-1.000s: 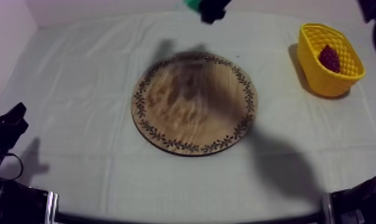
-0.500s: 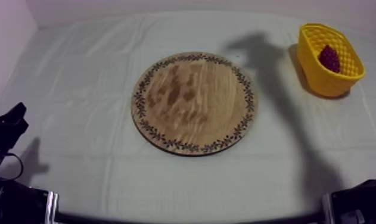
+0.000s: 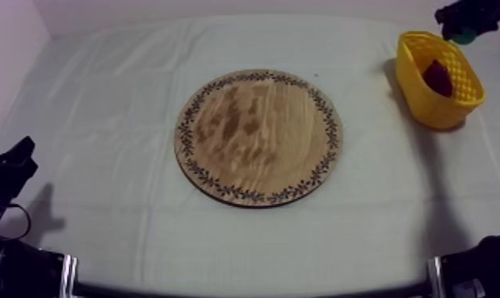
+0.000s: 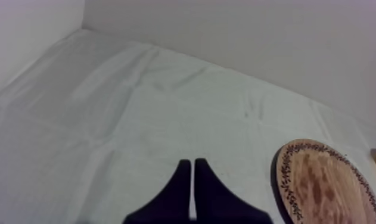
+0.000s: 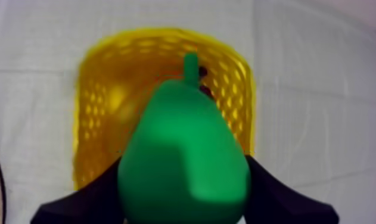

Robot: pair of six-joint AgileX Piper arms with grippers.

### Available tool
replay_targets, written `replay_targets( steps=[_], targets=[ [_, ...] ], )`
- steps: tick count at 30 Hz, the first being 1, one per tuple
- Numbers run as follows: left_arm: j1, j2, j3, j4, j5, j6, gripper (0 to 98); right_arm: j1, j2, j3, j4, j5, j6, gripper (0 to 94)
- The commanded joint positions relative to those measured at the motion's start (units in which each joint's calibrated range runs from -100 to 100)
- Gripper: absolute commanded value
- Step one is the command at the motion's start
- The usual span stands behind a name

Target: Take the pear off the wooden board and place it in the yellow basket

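Resting low at the table's left, our left gripper has its fingers pressed together on nothing. We see the wooden board flat on the cloth mid-table. Toward the right stands the yellow basket with a dark red fruit inside; over it our right gripper grips the green pear, held aloft.

The pear is smooth green plastic, faintly glossy; the yellow basket perforated plastic; the wooden board grained, matt wood; the cloth matt, creased fabric.
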Motion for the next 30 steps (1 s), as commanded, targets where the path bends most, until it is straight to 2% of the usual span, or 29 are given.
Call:
replay_targets(
  steps=[1,7,11,17,23,30],
  targets=[
    [0.0,0.0,0.0,-0.02,0.0,0.0,0.1,0.6,0.5,3.4,-0.2,-0.2,0.4,37.5],
    [0.0,0.0,0.0,-0.02,0.0,0.0,0.1,1.2,3.9,7.2,-1.5,-2.1,1.1,41.6],
    [0.0,0.0,0.0,-0.02,0.0,0.0,0.1,1.9,6.9,6.6,-4.2,-4.3,3.2,50.5],
    [0.0,0.0,0.0,-0.02,0.0,0.0,0.1,2.4,10.0,5.6,-5.3,-8.5,3.0,61.5],
    [0.0,0.0,0.0,-0.02,0.0,0.0,0.1,2.2,9.9,4.8,-5.5,-9.9,3.2,61.6],
    [0.0,0.0,0.0,-0.02,0.0,0.0,0.1,2.3,-0.1,8.7,-5.5,-13.5,4.2,54.3]
  ],
)
